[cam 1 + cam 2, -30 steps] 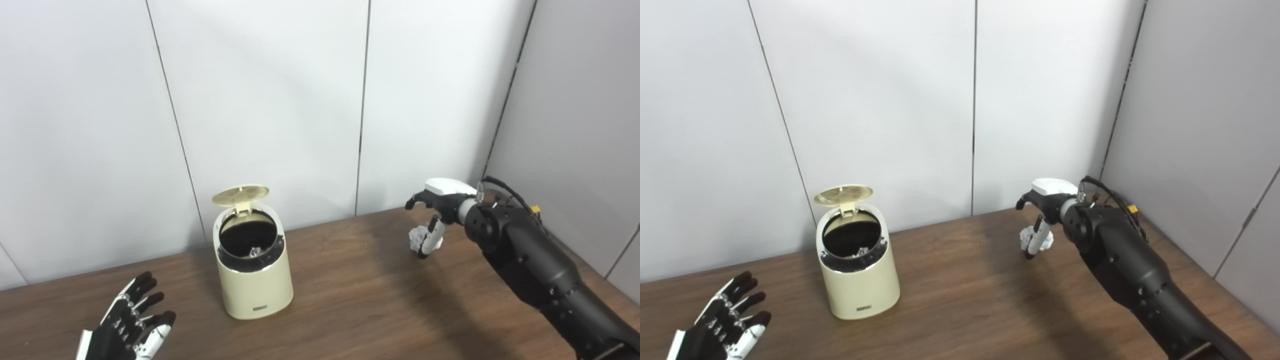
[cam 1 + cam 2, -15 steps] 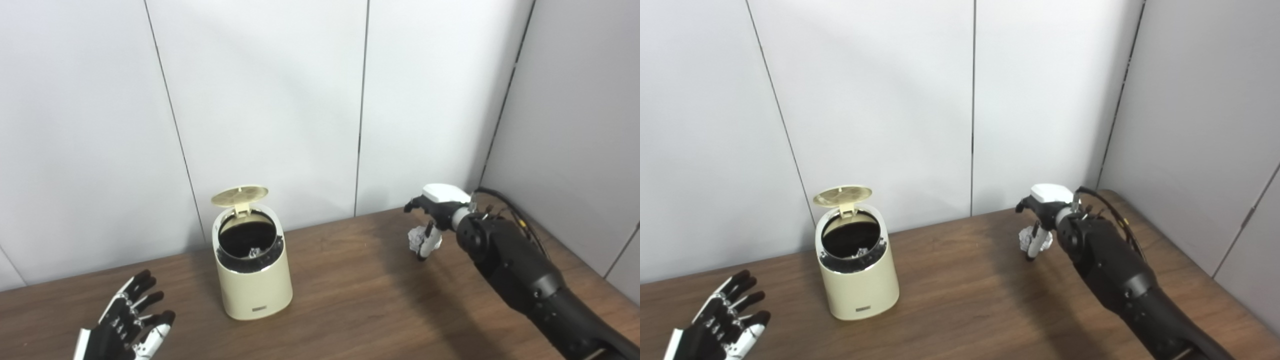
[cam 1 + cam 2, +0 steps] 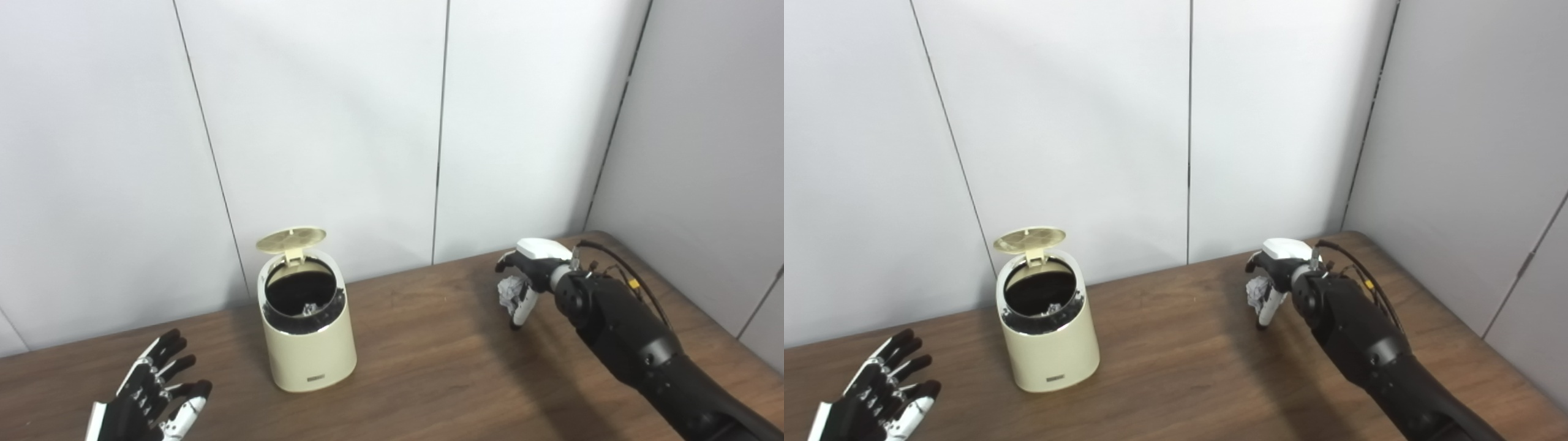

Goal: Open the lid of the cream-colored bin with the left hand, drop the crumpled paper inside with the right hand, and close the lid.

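Left eye view shows the cream-colored bin (image 3: 308, 340) standing on the wooden table (image 3: 429, 367), its lid (image 3: 291, 239) tipped up and back on the hinge, the dark mouth open with something pale and crumpled already lying inside. Well to the right of the bin, near the table's back edge, the right hand (image 3: 525, 278) is still part open over the crumpled paper (image 3: 510, 288), which sits between thumb and fingers, not yet grasped, well below the bin's rim. The paper has not cleared the table yet. To the left of the bin and nearer the camera, the left hand (image 3: 150, 401) is empty with its fingers spread, touching nothing.

Judging from this, closing the right hand on the paper is the step ahead, then the carry to the bin, and 2 things could spoil it. If the hold ends up a light hook of fingers over a loose ball, a quick sideways swing could shake the paper out short of the bin. The upright lid also stands behind the opening; a hand arriving too low or too far back could knock it shut or shove the light bin.
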{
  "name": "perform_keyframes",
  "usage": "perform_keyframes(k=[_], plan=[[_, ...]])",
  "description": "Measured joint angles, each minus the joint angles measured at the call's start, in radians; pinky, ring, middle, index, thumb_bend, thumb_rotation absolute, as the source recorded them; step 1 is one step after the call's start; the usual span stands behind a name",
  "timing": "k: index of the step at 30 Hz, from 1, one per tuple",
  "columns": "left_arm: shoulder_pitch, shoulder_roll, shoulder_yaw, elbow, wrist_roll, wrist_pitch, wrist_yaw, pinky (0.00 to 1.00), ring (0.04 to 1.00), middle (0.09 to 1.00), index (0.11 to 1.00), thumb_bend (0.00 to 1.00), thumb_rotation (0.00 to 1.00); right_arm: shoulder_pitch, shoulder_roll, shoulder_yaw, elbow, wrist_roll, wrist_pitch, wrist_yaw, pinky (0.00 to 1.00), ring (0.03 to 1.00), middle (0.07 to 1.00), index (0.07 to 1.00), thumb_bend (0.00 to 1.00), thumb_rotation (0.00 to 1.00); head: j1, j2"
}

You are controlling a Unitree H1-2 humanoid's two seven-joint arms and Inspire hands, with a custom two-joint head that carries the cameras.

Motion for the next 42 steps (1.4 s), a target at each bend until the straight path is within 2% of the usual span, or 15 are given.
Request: perform_keyframes(k=[5, 11, 13, 14, 15, 17, 20, 22, 28, 30, 34, 39, 42], plan=[[0.001, 0.0, -0.001, -0.007, 0.002, 0.003, 0.0, 0.65, 0.802, 0.871, 0.915, 0.5, 0.15, -0.01, -0.004, 0.017, 0.001, -0.001, 0.017, 0.017, 0.68, 0.815, 0.877, 0.828, 0.81, 0.07, -0.005, 0.008], [0.005, 0.001, -0.001, -0.025, 0.001, 0.004, -0.003, 0.64, 0.806, 0.873, 0.916, 0.5, 0.14, -0.014, -0.012, 0.02, 0.007, 0.017, 0.015, 0.034, 0.66, 0.757, 0.801, 0.739, 0.79, 0.0, -0.005, 0.011], [0.005, 0.001, -0.001, -0.025, 0.002, 0.005, -0.004, 0.65, 0.802, 0.872, 0.914, 0.51, 0.16, -0.014, -0.014, 0.02, 0.008, 0.027, 0.009, 0.034, 0.6, 0.656, 0.695, 0.679, 0.77, 0.0, -0.005, 0.011], [0.005, 0.001, -0.001, -0.025, 0.004, 0.008, -0.004, 0.65, 0.802, 0.872, 0.914, 0.51, 0.16, -0.014, -0.015, 0.019, 0.011, 0.03, 0.005, 0.032, 0.6, 0.649, 0.687, 0.674, 0.77, 0.0, -0.005, 0.011], [0.005, 0.001, -0.001, -0.025, 0.006, 0.01, -0.004, 0.65, 0.801, 0.871, 0.912, 0.51, 0.17, -0.014, -0.015, 0.019, 0.014, 0.033, -0.002, 0.027, 0.58, 0.603, 0.58, 0.594, 0.65, 0.0, -0.003, 0.017], [0.006, 0.002, -0.001, -0.025, 0.007, 0.015, -0.004, 0.66, 0.801, 0.871, 0.912, 0.52, 0.18, -0.014, -0.015, 0.013, 0.034, 0.042, -0.024, -0.002, 0.53, 0.463, 0.502, 0.536, 0.55, 0.0, -0.002, 0.021], [0.007, 0.003, -0.001, -0.025, 0.007, 0.028, -0.005, 0.64, 0.794, 0.867, 0.908, 0.53, 0.18, -0.014, -0.015, 0.012, 0.038, 0.047, -0.023, -0.009, 0.47, 0.416, 0.496, 0.502, 0.52, 0.0, -0.002, 0.023], [0.007, 0.003, -0.001, -0.025, 0.005, 0.03, -0.006, 0.63, 0.797, 0.87, 0.907, 0.53, 0.17, -0.014, -0.015, 0.015, 0.036, 0.045, -0.018, -0.009, 0.42, 0.393, 0.497, 0.519, 0.52, 0.0, 0.0, 0.026], [0.008, 0.003, -0.001, -0.025, 0.002, 0.033, -0.01, 0.64, 0.801, 0.869, 0.904, 0.53, 0.16, -0.014, -0.015, 0.024, 0.022, 0.036, 0.019, -0.006, 0.37, 0.38, 0.496, 0.529, 0.51, 0.0, 0.002, 0.029], [0.008, 0.003, -0.001, -0.025, -0.002, 0.033, -0.011, 0.63, 0.799, 0.869, 0.905, 0.53, 0.16, -0.013, -0.015, 0.023, 0.011, 0.033, 0.026, -0.006, 0.32, 0.398, 0.506, 0.537, 0.5, 0.0, 0.003, 0.031], [0.009, 0.003, -0.004, -0.025, 0.005, 0.033, -0.012, 0.62, 0.795, 0.871, 0.902, 0.53, 0.17, -0.011, -0.015, 0.022, -0.019, 0.031, 0.024, -0.018, 0.34, 0.398, 0.498, 0.522, 0.5, 0.0, 0.005, 0.032], [0.012, 0.004, -0.004, -0.025, 0.004, 0.033, -0.013, 0.62, 0.792, 0.865, 0.898, 0.53, 0.16, 0.008, -0.015, -0.018, -0.073, 0.052, 0.011, -0.052, 0.34, 0.407, 0.493, 0.504, 0.5, 0.0, 0.012, 0.034], [0.012, 0.003, -0.005, -0.025, 0.004, 0.034, -0.013, 0.63, 0.789, 0.857, 0.892, 0.54, 0.17, 0.022, -0.021, -0.032, -0.14, 0.068, -0.027, -0.062, 0.37, 0.418, 0.491, 0.484, 0.5, 0.0, 0.012, 0.034]])
